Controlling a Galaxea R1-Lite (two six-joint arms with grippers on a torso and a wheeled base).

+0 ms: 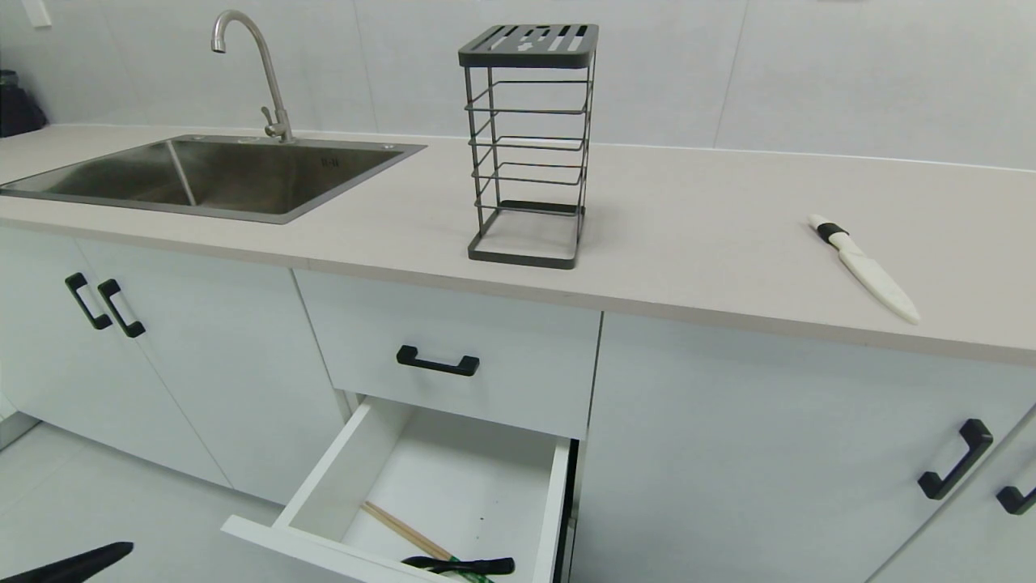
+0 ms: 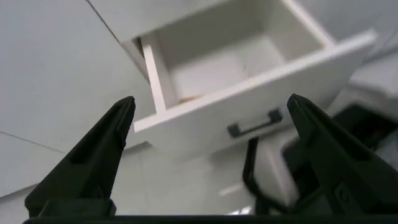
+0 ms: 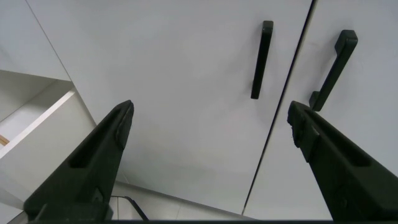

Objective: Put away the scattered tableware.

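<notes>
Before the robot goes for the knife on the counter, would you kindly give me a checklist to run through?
1. Left gripper open and empty: ok.
2. Right gripper open and empty: ok.
3. Knife lies alone on the countertop, apart from the rack: ok.
4. Lower drawer pulled open: ok.
5. Bare floor left beside the chopsticks: ok.
6. Gripper near the knife: not ok, both face cabinet fronts.

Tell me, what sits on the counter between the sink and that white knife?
In the head view, a black wire rack stands between the sink and the knife; the rest of the counter there is bare.
</notes>
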